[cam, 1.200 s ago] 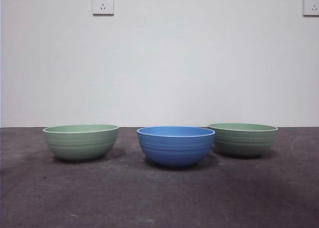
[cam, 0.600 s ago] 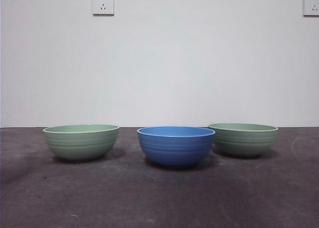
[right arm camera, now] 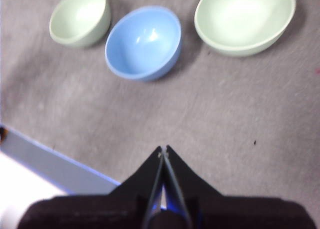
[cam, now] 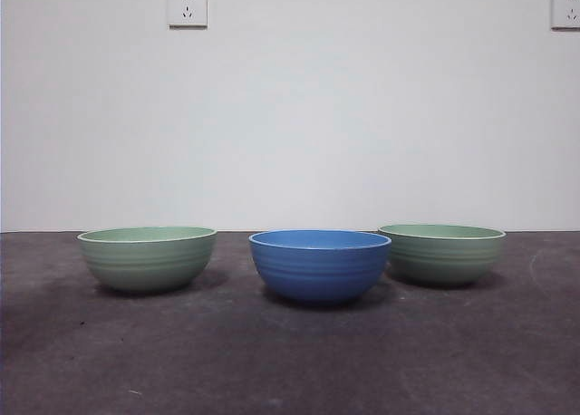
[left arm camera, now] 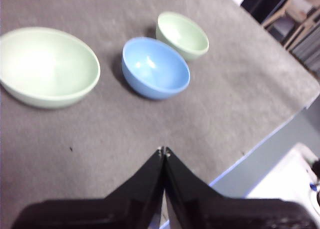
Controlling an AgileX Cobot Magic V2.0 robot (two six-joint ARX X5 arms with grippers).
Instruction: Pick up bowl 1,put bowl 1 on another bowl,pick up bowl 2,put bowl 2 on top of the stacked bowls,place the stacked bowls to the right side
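Grey table (cam: pixel 290 361) w/ blue bowl (cam: pixel 319 265) unchanged; left gripper (left arm camera: pixel 163 151), right gripper (right arm camera: pixel 163 150) both closed.

- My left gripper (left arm camera: pixel 163 151) hangs above the table with nothing in it; its two black jaws are pressed together, tips touching
- My right gripper (right arm camera: pixel 163 149) is likewise raised and empty; jaws closed tip to tip
- From the front view I see neither arm; both sit out of frame
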